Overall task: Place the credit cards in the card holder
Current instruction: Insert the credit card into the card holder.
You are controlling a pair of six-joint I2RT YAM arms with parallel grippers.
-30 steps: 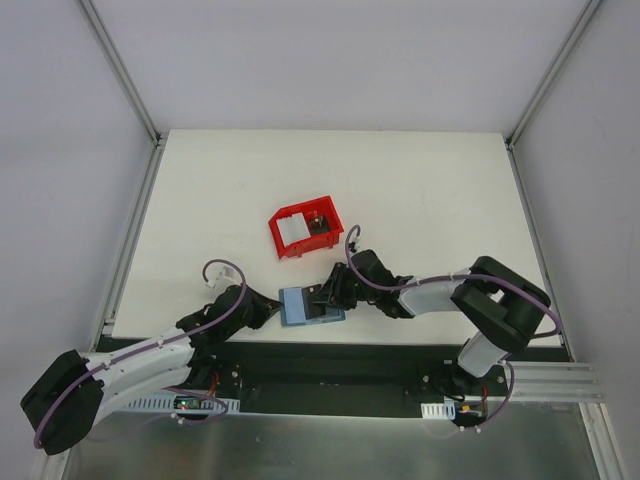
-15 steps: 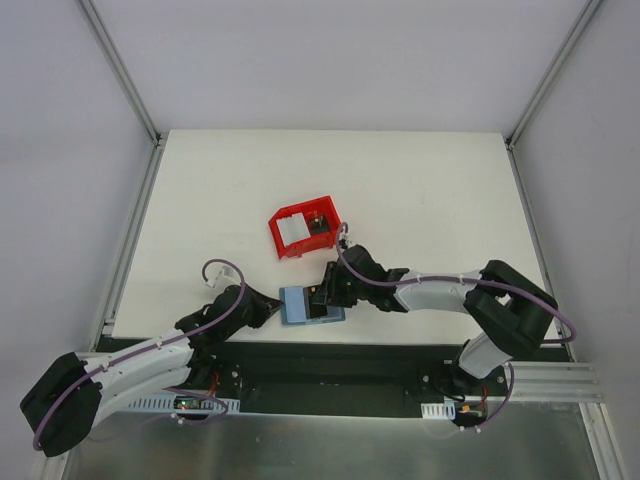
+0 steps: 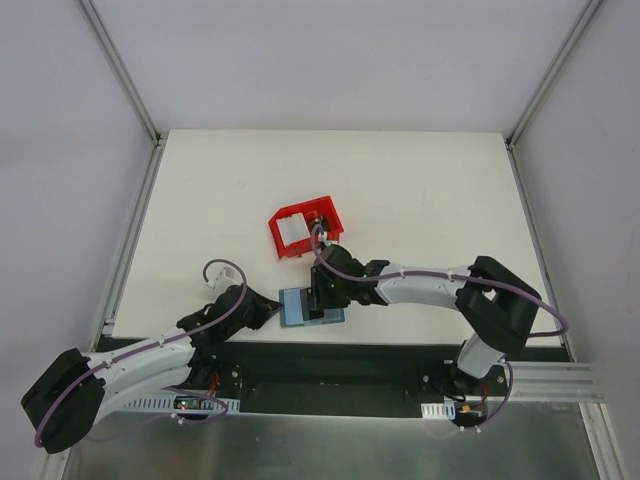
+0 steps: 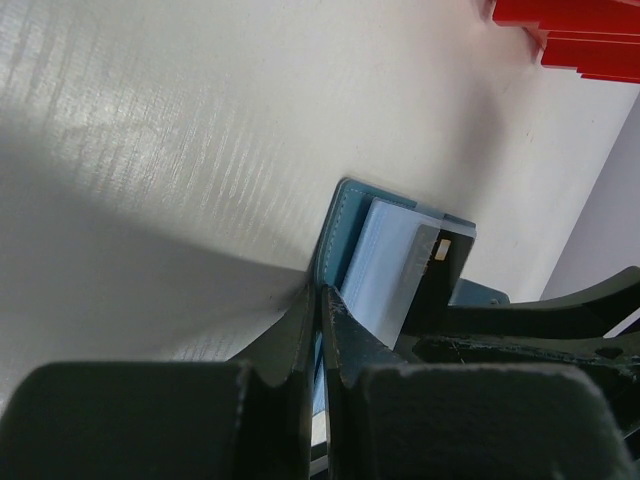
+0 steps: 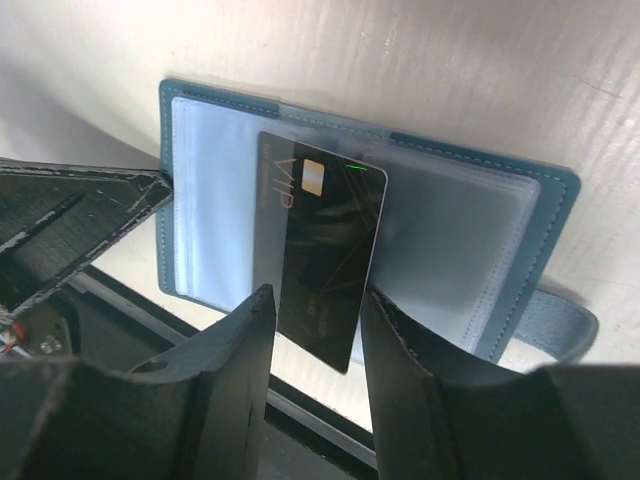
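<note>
White desk (image 3: 420,190). Card holder (image 5: 450,230) lies open near front edge. Left claw (image 4: 320,300) clamped on its cover, likely pinning it flat. Right claw (image 5: 317,300) jaws apart, straddling dark card (image 5: 325,240) resting on pocket; insertion depth unclear.

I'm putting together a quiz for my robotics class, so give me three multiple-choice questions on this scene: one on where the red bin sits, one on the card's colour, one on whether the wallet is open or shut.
1. In the top view picture, the red bin appears:
A) above the wallet
B) below it
C) far off to its left
2. What colour is the card lying on the wallet?
A) red
B) white
C) black
3. How is the wallet?
A) folded shut
B) lying open
C) standing on edge
Answers: 1 A, the bin sits higher in the picture, apart from the wallet; 2 C, the right wrist view shows a black card; 3 B, its clear pockets face up.
</note>
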